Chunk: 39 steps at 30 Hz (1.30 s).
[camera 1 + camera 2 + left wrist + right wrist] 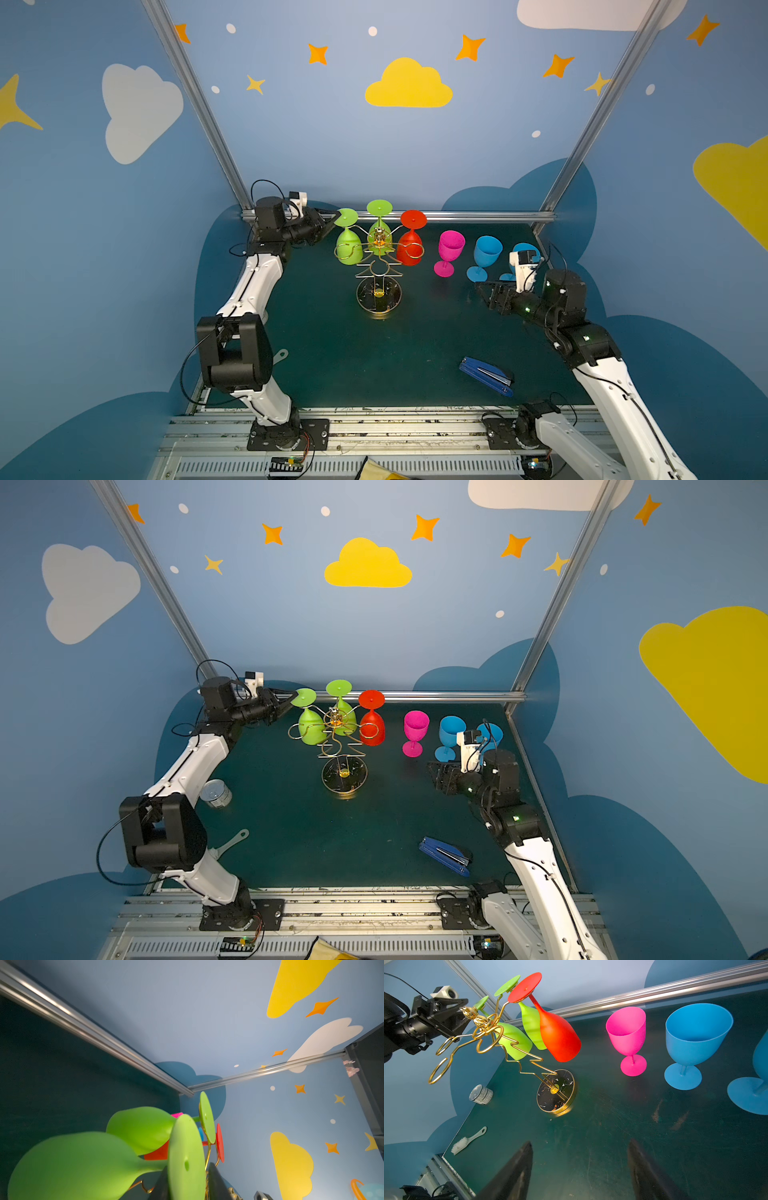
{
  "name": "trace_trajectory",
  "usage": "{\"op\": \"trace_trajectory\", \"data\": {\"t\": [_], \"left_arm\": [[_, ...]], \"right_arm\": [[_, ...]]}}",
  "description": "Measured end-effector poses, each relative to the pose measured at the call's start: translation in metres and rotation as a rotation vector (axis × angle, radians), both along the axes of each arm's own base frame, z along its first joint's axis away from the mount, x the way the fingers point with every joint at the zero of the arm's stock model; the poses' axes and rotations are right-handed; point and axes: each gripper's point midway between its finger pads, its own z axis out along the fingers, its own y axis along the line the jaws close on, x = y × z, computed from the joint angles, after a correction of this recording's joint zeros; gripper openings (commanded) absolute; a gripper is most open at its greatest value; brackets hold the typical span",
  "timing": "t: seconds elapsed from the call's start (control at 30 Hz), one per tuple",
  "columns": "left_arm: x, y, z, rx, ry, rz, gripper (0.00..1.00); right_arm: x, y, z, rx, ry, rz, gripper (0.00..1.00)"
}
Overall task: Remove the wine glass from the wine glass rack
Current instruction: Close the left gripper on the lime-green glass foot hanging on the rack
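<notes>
Colour overload here. Rack (379, 266) is shiny gold wire, base (564, 1093) black marble-look with white and orange veins and a gold rim. Hanging on it: two lime green glasses (347, 243) and a red glass (409, 245). On the dark green table (374, 365): a hot pink glass (451, 245), two sky blue glasses (487, 251), a blue stapler (486, 376) with a silver strip, a silver can (216, 794) with a white printed label, a white brush (467, 1140). Walls (311, 137) are light blue with yellow and white clouds, darker blue clouds low down, orange and yellow stars, white dots. Arms (253, 286) white with black joints.
</notes>
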Motion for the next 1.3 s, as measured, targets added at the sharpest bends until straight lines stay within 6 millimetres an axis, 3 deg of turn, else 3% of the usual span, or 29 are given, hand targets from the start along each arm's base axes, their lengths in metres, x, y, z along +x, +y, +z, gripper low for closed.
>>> {"op": "trace_trajectory", "data": {"t": [0.13,0.77,1.03,1.3], "left_arm": [[0.001,0.001,0.002,0.007,-0.020,0.005,0.36],[0.004,0.005,0.000,0.055,-0.038,0.028,0.04],[0.004,0.005,0.002,0.036,-0.027,0.028,0.03],[0.003,0.001,0.020,-0.039,-0.047,0.007,0.03]], "right_arm": [[0.000,0.000,0.000,0.000,0.000,0.000,0.71],[0.000,0.000,0.000,0.001,0.000,0.000,0.72],[0.000,0.000,0.000,0.003,0.002,-0.001,0.71],[-0.001,0.000,0.001,0.006,0.001,-0.003,0.71]]}}
